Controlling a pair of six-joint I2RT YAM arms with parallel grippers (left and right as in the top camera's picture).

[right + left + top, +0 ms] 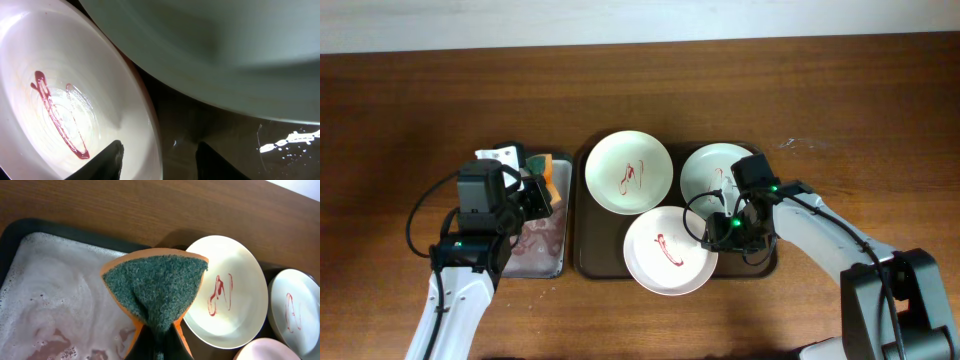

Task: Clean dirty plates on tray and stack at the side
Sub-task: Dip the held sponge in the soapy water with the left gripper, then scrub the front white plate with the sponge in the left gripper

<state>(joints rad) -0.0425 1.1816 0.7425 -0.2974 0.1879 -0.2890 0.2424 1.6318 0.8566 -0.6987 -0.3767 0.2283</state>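
Observation:
Three white plates with red smears lie on a dark tray (585, 255): one at back left (628, 172), one at back right (712, 170), one in front (665, 252). My right gripper (732, 230) is open and straddles the right rim of the front plate (55, 100), one finger inside, one outside on the tray; the back right plate (215, 50) overhangs it. My left gripper (535, 195) is shut on an orange sponge with a green scouring face (157, 287), held above the soapy tray (55, 290), with the back left plate (227, 292) to its right.
A small tray of foamy water (535, 250) sits left of the plate tray. Bare wooden table (420, 100) surrounds both trays.

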